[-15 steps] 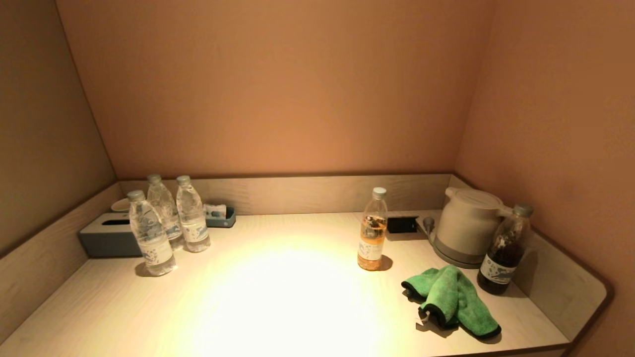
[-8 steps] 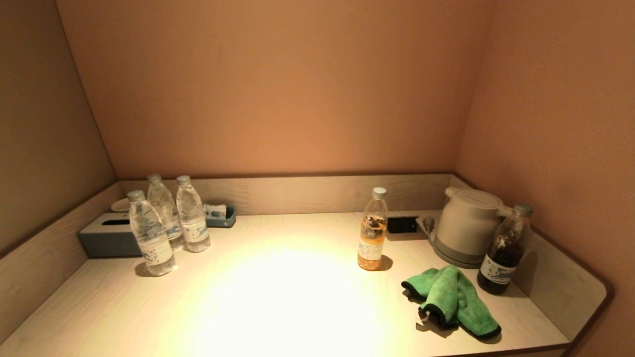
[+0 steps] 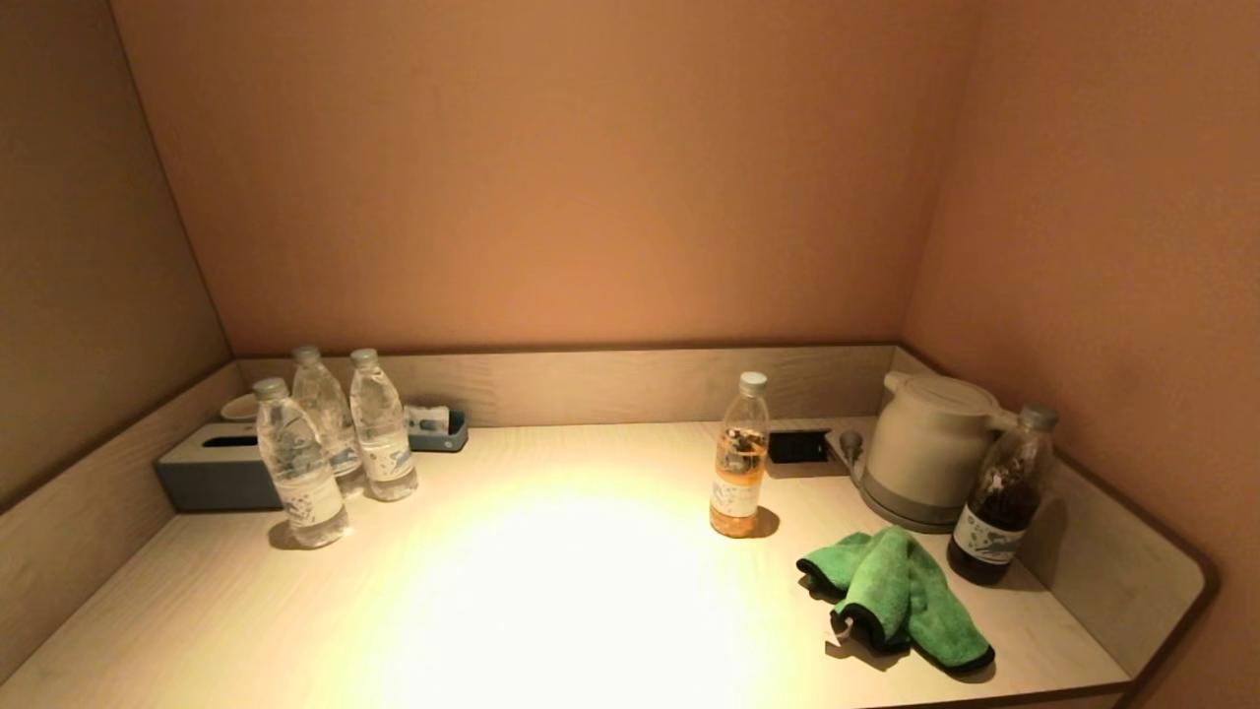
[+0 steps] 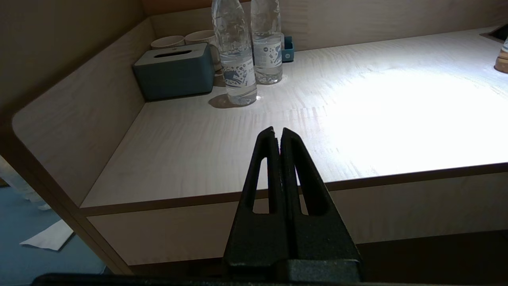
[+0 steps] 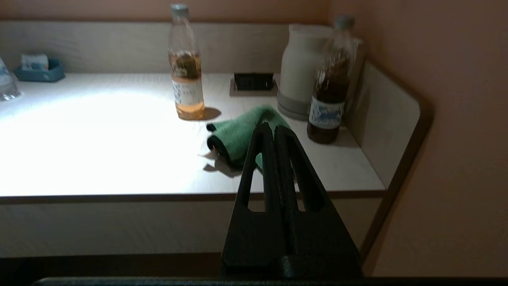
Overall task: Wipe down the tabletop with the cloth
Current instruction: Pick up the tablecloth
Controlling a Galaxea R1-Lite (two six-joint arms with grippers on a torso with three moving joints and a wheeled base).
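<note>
Before the front edge of the surface (image 3: 551,591), the right gripper (image 5: 275,129) hangs clenched and empty, the left gripper (image 4: 277,133) likewise. Beyond the right one, the green cloth (image 3: 896,593) lies crumpled beside a dark bottle (image 3: 999,497) and kettle (image 3: 925,448).

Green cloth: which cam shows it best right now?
Head view: the whole green cloth lies unobstructed on the tabletop, beside the dark bottle. In the right wrist view the shut right gripper hides part of the cloth. The left wrist view doesn't show it.
</note>
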